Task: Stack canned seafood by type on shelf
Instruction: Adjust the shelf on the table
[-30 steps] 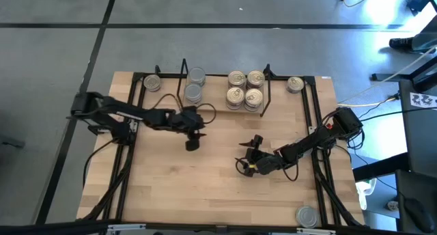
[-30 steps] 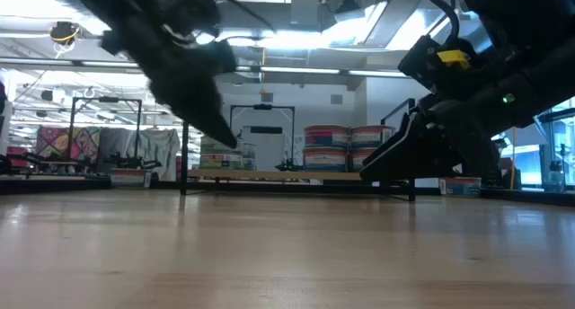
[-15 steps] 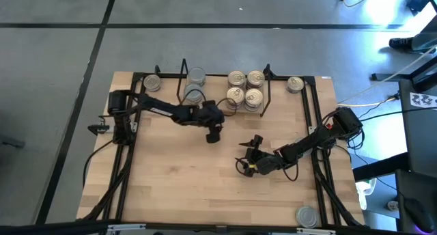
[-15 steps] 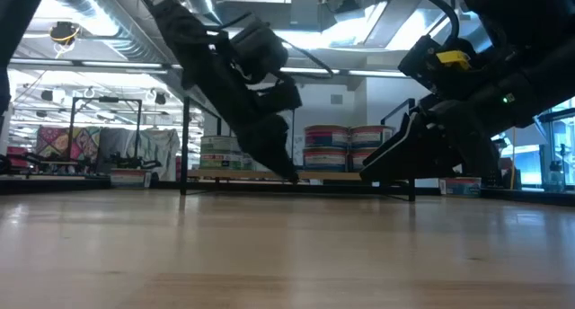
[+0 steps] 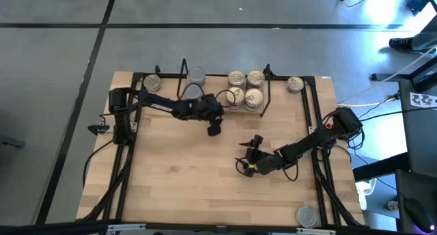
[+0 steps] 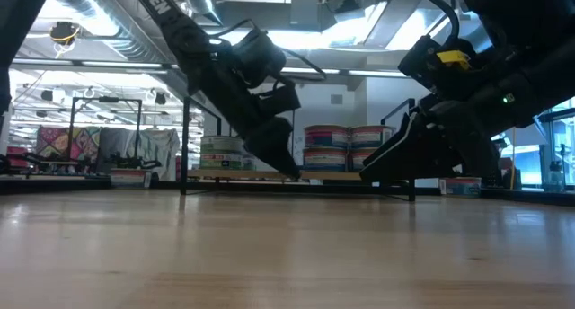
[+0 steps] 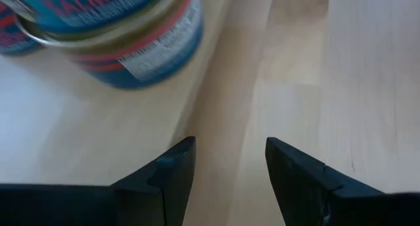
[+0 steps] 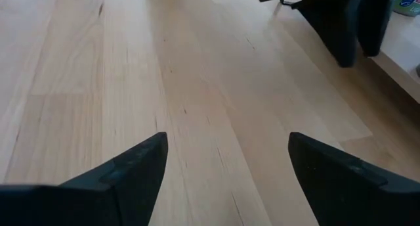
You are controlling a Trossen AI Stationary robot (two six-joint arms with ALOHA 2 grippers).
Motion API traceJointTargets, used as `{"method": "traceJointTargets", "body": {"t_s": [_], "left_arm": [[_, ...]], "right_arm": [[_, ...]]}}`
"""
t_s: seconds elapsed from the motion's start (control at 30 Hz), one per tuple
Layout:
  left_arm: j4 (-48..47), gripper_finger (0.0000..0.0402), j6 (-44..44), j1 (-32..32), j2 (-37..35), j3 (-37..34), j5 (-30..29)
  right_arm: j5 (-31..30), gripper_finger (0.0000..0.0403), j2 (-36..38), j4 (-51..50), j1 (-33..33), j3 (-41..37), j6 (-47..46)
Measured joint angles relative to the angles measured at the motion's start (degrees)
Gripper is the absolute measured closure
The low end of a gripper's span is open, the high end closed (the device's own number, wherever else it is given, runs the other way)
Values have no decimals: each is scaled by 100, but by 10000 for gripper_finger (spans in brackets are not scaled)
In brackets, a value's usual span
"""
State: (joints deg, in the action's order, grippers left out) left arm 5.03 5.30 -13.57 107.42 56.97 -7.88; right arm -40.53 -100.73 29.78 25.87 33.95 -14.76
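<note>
The left claw [image 5: 214, 129] hangs spread and empty just in front of the shelf [image 5: 266, 91], its dark fingers [image 7: 167, 173] framing bare bench [image 5: 171, 187] beside a blue-labelled tin [image 7: 125, 35]. Gold-lidded tins [image 5: 244, 88] crowd the shelf board; silver-topped ones [image 5: 196, 76] sit to their left. These tins look rigid, smooth-walled and fairly weighty, so a pinch across the round side wall should hold best. The right claw [image 5: 247, 163] rests open, low on the bench.

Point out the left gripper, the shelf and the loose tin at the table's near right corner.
left gripper [image 5: 214, 130]: high view, between its fingertips.
shelf [image 5: 265, 91]: high view, its right upright wire loop.
loose tin [image 5: 306, 216]: high view, its silver top.
</note>
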Motion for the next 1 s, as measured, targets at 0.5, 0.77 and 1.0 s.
{"method": "traceJointTargets", "body": {"t_s": [0.5, 0.77, 1.0], "left_arm": [[229, 218, 179, -47, 24, -2, 817], [768, 218, 179, -199, 431, -2, 761], [1089, 218, 119, -263, 561, -2, 741]], "right_arm": [[0, 88, 0, -4, 0, 0, 0], [-2, 88, 0, -33, -1, 0, 0], [0, 88, 0, -37, -1, 0, -1]]}}
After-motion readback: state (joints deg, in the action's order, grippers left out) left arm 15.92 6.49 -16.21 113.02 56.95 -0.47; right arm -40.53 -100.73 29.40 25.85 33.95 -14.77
